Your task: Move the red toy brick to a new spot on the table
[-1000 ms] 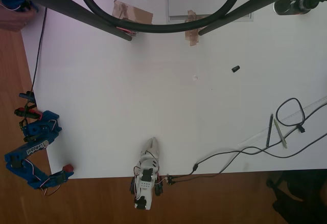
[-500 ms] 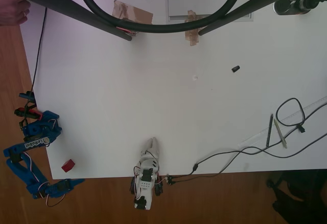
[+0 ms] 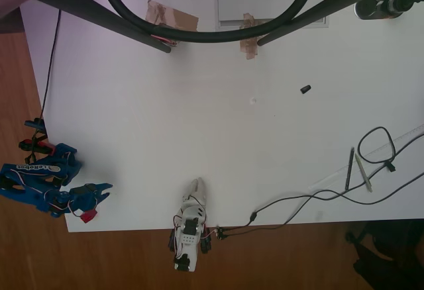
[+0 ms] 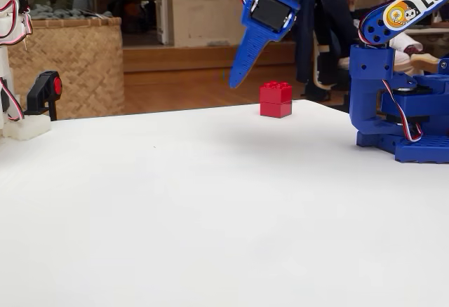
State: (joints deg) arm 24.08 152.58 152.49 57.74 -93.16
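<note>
A: Working left to right in the fixed view, where's the pincer (image 4: 238, 76)?

B: It hangs in the air with its tip pointing down, up and to the left of the brick (image 4: 276, 100) and not touching it. I can see one blue finger clearly. I can't tell whether the fingers are spread or pressed together.

A: Does the overhead view help?

B: Not much. There the pincer (image 3: 99, 193) overlaps the brick (image 3: 86, 215), but most of the red still shows. It holds nothing that I can make out.

A: And the brick itself?

B: It sits flat on the white surface (image 4: 210, 202), studs up, to the left of the arm's base (image 4: 401, 128) and well apart from it. From overhead it lies just below the base (image 3: 58, 164), close to the surface's edge.

A: How do you think it'll handle?

B: I'd say it's hard moulded plastic, light and stiff, so it won't give under a squeeze. It isn't fragile, but the glossy sides look slick. A seam runs round its middle, so it may be two pieces stacked.

A: Where would you grip it?

B: Across two opposite flat sides, low enough to span the seam, with the fingers square to the faces. If it's pinched on a corner or the studs, I'd expect it to twist or pop out. A skewed push could also slide it off that nearby edge.
</note>
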